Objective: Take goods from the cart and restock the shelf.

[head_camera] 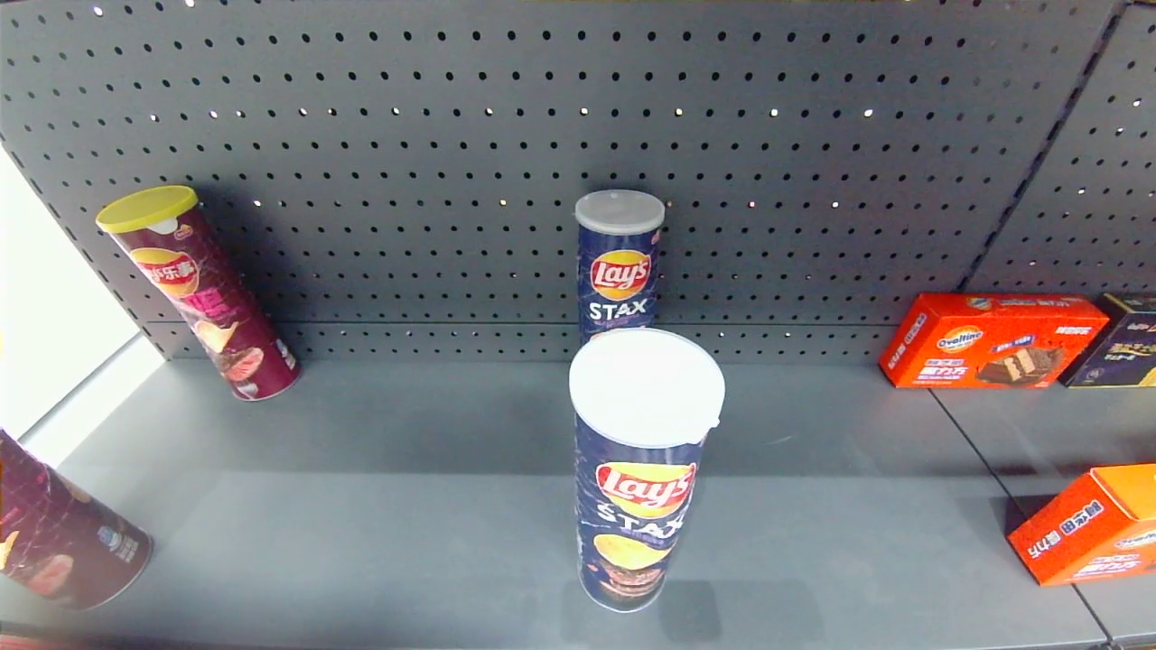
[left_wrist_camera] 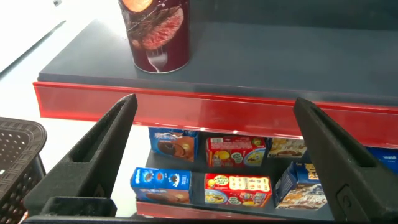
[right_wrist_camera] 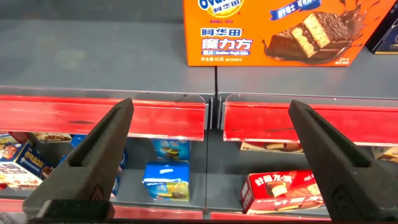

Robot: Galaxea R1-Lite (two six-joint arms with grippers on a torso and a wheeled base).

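On the grey shelf (head_camera: 379, 506) a blue chip can (head_camera: 639, 478) with a white lid stands upright near the front, and a second blue can (head_camera: 619, 266) stands behind it at the pegboard. One maroon can (head_camera: 203, 298) with a yellow lid stands at the back left, another (head_camera: 63, 542) at the front left. My left gripper (left_wrist_camera: 214, 106) is open and empty, just in front of the shelf's red edge (left_wrist_camera: 217, 115), below the front maroon can (left_wrist_camera: 158, 34). My right gripper (right_wrist_camera: 211, 107) is open and empty before the red edge (right_wrist_camera: 155, 118), below an orange box (right_wrist_camera: 267, 34).
Orange boxes (head_camera: 989, 341) (head_camera: 1088, 524) and a dark box (head_camera: 1124, 348) lie on the shelf section to the right. The lower shelf holds several small snack boxes (left_wrist_camera: 236, 186) (right_wrist_camera: 165, 180). A black basket (left_wrist_camera: 18, 149) sits low beside the left gripper.
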